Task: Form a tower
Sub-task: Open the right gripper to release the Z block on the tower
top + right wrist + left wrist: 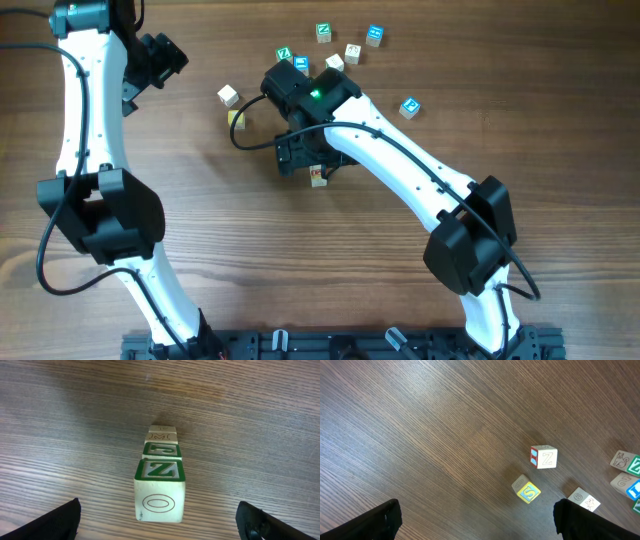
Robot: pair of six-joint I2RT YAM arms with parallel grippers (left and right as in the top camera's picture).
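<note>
Wooden tower [159, 472], green Z topmost, lower cubes barely legible; right gripper [158, 503], left gripper [477, 503] both wide apart, empty.

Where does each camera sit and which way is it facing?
Overhead: above the table, facing straight down; left arm and right arm show.
Left wrist: down on loose cubes; its fingers at the bottom corners.
Right wrist: down onto the tower; its fingers at the bottom corners.
Shared: overhead and right wrist both show the tower.
</note>
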